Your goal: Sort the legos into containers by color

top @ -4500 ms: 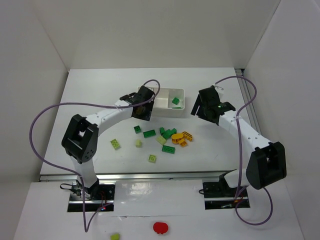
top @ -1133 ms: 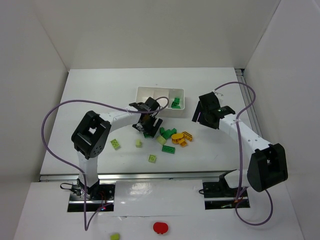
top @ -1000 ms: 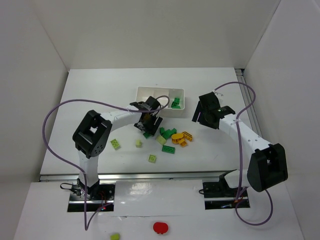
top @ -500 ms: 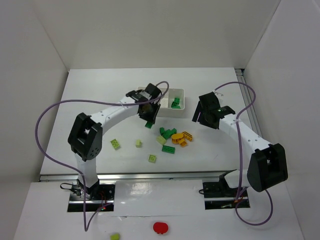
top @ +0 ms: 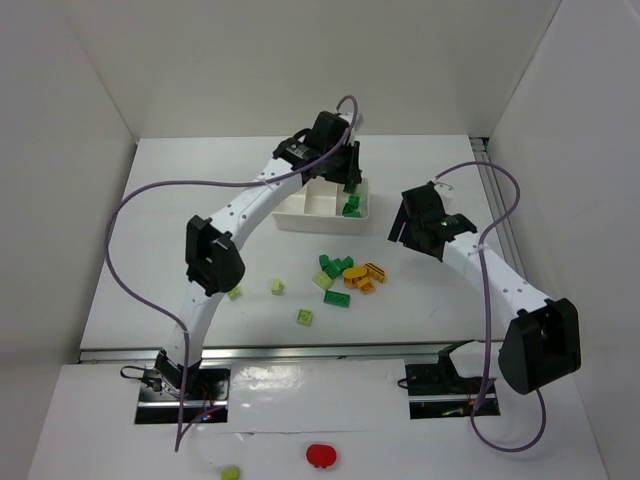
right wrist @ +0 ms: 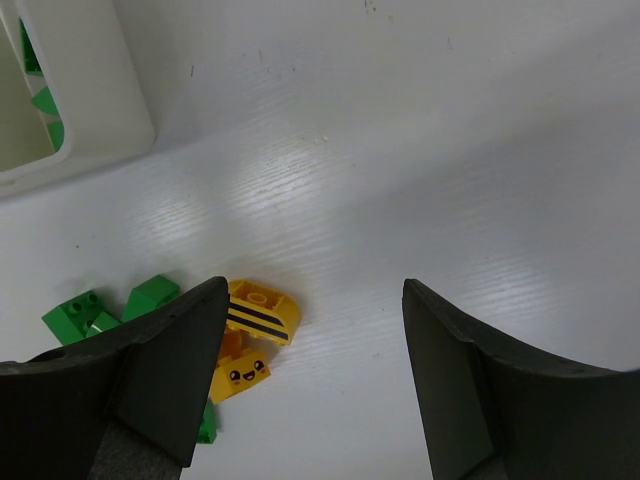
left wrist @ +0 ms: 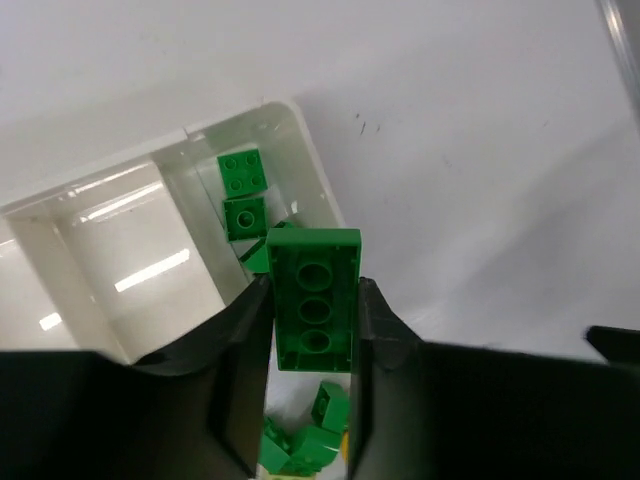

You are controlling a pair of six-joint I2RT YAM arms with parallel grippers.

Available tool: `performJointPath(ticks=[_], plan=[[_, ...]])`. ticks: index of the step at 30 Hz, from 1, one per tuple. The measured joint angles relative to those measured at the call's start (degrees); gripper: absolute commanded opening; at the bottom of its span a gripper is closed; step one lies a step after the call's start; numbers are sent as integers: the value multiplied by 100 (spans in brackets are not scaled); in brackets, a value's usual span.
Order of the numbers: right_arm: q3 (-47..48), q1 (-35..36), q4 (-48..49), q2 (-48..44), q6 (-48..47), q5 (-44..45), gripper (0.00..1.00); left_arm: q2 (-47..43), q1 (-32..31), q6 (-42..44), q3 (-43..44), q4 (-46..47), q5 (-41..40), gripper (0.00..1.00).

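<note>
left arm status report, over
Left jaws shut on green brick, held above right end of tray. Right jaws open, empty, near yellow bricks. Nothing blocking the drop.

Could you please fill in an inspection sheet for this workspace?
Surface: white table, a few small marks.
Job's things: dark green bricks in the tray's right compartment; green, lime and orange-yellow bricks loose on the table.
Clutter: red round object and a lime brick on the front ledge.
Grippers: left gripper shut on a dark green brick above the tray; right gripper open over bare table.
Cables: purple cables loop off both arms.
Surroundings: white walls.
</note>
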Motion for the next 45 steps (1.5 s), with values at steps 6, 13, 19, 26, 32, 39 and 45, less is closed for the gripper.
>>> performJointPath(ticks=[6, 13, 19, 26, 32, 39, 45], plan=[[0, -2, -26, -144, 0, 76, 77, 785, 0, -138, 0, 90, 210, 87], [0, -2, -28, -142, -31, -42, 77, 398, 0, -111, -492, 205, 192, 74], [-129, 291, 243, -166, -470, -820, 77, -1279, 2, -103, -2251, 208, -201, 70], [-186, 1843, 402, -107, -1180, -1757, 77, -2566, 225, -262, -3779, -17, -621, 70], [24, 3038, 295, 780, -1908, -1969, 77, -2601, 570, -310, -3980, -210, -953, 69], [409, 3241, 179, 1884, -2643, -1838, 77, -2612, 645, -437, -4013, -212, -1248, 69], [575, 3230, 293, 2282, -2968, -1707, 73, -2616, 778, -446, -4122, -219, -1226, 69]])
